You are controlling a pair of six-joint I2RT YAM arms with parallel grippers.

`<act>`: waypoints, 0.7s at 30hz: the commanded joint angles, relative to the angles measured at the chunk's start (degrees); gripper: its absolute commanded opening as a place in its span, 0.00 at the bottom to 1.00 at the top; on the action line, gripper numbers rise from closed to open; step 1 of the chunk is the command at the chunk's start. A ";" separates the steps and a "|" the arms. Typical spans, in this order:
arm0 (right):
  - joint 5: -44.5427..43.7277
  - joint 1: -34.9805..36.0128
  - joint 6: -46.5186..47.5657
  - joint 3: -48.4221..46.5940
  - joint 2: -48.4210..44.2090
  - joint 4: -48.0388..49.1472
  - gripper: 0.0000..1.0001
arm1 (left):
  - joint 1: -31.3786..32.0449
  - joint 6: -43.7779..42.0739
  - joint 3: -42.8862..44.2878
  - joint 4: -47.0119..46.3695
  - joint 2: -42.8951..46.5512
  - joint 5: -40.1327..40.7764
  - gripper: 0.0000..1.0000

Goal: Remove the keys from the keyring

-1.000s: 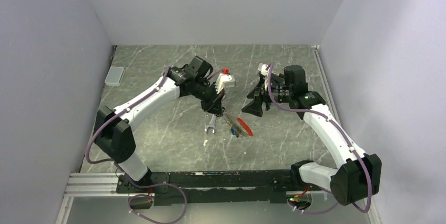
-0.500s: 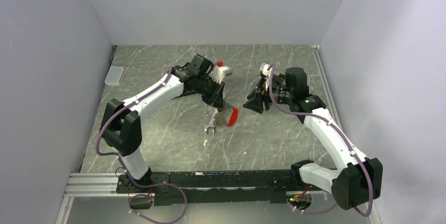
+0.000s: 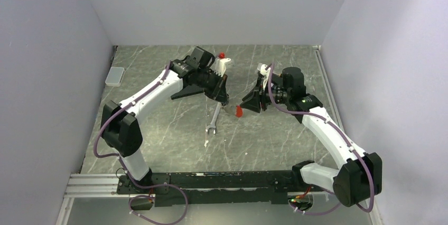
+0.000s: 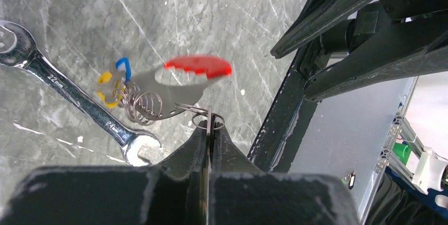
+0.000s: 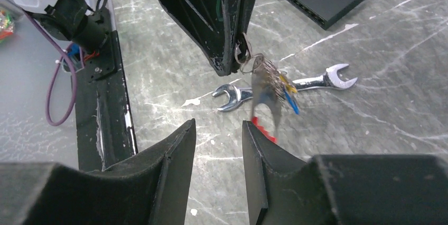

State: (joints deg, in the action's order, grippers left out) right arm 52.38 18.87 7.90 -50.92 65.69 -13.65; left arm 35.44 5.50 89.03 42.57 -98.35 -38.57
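Fingers of the left gripper pinch the keyring by its thin ring, aloft; the keys seemingly bunch at its far end. Right gripper hovers close, jaws apart; next, it should grip a key.

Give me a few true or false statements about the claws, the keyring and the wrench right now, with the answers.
1. The left claw is shut on the thin ring of the keyring. True.
2. The right claw grips the keys. False: it is open and holds nothing.
3. The wrench lies on the table. True.
4. The keyring rests on the table. False: it hangs from the left claw.
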 commanded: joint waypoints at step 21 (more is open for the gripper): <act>1.98 5.54 -1.21 1.00 4.14 12.88 0.32 | 0.13 -1.58 1.75 2.87 1.92 -10.08 0.00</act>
State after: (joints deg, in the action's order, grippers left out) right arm 53.21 23.68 6.83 -50.72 69.14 -5.85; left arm 35.44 5.17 89.36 45.74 -98.35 -43.86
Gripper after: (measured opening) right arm 0.326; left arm 0.034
